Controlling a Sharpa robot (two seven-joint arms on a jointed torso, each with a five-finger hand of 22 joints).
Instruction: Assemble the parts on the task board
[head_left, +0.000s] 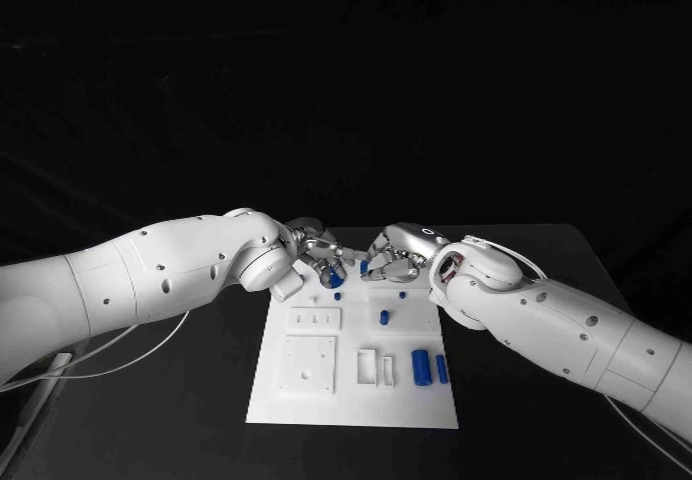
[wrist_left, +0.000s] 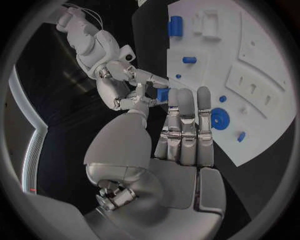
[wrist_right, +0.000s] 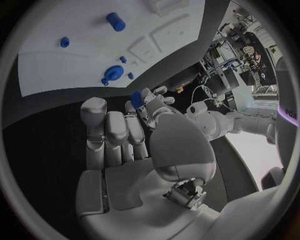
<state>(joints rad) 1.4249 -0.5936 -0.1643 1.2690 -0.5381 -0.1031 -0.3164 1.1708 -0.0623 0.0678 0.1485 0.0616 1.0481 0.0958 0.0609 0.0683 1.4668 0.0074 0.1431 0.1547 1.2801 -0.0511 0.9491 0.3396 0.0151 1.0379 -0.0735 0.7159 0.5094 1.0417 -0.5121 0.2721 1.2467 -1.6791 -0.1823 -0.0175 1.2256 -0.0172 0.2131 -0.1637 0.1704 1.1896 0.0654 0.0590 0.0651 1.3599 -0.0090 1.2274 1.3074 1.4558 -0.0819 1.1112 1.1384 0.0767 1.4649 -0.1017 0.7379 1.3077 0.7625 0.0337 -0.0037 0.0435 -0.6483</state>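
Part caught between left hand and right hand at board's far edge; whose fingers clamp it, unclear; release only once firmly gripped.

Far edge of the board: left robot hand and right robot hand meet fingertip to fingertip, closing off approach from behind. Both forearms slant in along the board's far corners, blocking its upper sides. Near half: a blue cylinder and white blocks stand raised; a small blue peg rises mid-board. The desk around the board's near corners lies open.
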